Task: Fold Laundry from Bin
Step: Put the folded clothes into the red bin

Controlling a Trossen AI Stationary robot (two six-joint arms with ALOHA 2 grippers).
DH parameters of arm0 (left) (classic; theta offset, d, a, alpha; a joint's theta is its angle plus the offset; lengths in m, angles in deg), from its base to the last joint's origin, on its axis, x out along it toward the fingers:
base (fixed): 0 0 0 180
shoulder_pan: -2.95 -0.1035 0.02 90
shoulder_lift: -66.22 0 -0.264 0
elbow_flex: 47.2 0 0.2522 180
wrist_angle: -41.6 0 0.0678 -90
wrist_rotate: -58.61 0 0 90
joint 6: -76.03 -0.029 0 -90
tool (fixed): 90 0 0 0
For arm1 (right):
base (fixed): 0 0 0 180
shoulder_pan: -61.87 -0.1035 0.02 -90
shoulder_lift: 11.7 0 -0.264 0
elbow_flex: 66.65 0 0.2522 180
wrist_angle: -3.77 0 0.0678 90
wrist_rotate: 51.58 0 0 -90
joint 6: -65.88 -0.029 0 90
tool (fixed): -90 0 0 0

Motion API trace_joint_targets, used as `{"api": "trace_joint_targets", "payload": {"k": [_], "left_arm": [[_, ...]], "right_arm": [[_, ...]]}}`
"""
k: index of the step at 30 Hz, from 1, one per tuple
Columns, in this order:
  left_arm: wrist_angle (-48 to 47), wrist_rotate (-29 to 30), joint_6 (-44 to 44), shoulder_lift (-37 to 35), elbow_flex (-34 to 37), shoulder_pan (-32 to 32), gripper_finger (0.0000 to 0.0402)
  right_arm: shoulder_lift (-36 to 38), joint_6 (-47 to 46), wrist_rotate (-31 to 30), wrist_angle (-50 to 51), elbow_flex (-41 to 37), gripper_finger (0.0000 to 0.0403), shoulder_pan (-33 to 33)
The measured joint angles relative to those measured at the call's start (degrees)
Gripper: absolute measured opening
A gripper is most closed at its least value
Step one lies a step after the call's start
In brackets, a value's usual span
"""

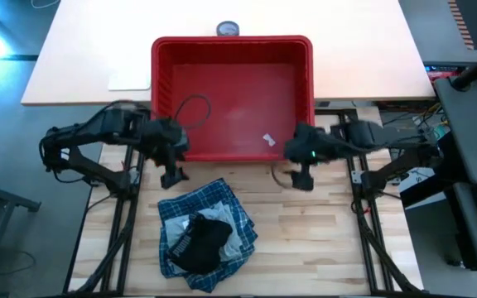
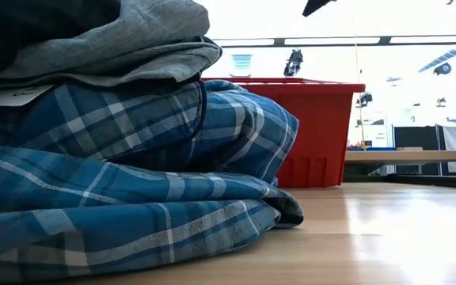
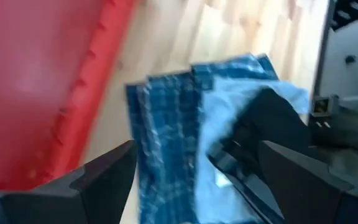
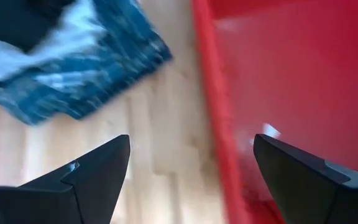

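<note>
- Since the bin [image 1: 232, 58] is sitting emptied, the laundry [image 1: 205, 234] is lying stacked near the surface's [image 1: 305, 248] front edge.
- Left pincer [image 1: 172, 176] and right pincer [image 1: 302, 180] are hovering wide, holding nothing, between bin and stack.

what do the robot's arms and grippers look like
Two dark, nearly black jointed arms. The left gripper and right gripper each end in two flat, angular, wedge-shaped black fingers. A small green light shows near the right wrist.

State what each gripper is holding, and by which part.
Nothing is held. The left gripper and right gripper are both open and empty near the bin; the laundry lies stacked on the table.
</note>
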Motion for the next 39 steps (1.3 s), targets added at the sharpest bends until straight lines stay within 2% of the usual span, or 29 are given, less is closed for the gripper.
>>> {"api": "trace_joint_targets", "payload": {"k": [4,10,13,18,24,27,30,33,39], "left_arm": [[-1.48,0.59,6.41,-0.21,0.01,6.94,0.0319],[-3.39,1.30,17.97,-2.07,1.89,19.78,0.0319],[-3.29,2.20,24.83,-4.71,6.02,27.65,0.0319],[-1.32,6.22,33.21,-9.67,16.95,39.95,0.0319],[9.32,8.82,31.49,-12.97,31.01,42.56,0.0319],[12.36,9.01,28.38,-13.27,37.57,41.80,0.0319],[12.63,10.92,27.95,-13.77,44.34,41.12,0.0319],[14.58,14.22,28.85,-14.12,50.53,40.90,0.0319],[22.40,20.99,29.78,-13.75,59.22,39.87,0.0319]], "right_arm": [[-0.09,-7.05,-3.00,-5.31,-2.05,0.0336,-6.87],[-1.85,-25.20,-8.12,-10.39,-4.61,0.0336,-15.35],[-5.10,-35.16,-8.32,-10.30,-4.79,0.0336,-18.76],[-12.71,-52.79,-8.28,-12.56,-4.79,0.0336,-25.17],[-24.63,-80.39,-3.76,-22.88,-4.79,0.0336,-31.97],[-30.18,-88.12,-2.61,-31.90,-4.79,0.0336,-34.10],[-34.49,-90.54,-1.81,-37.67,-4.79,0.0336,-34.94],[-37.37,-88.60,-3.82,-38.59,-4.67,0.0336,-34.85],[-45.24,-64.12,-12.14,-39.33,2.15,0.0333,-35.77]]}}
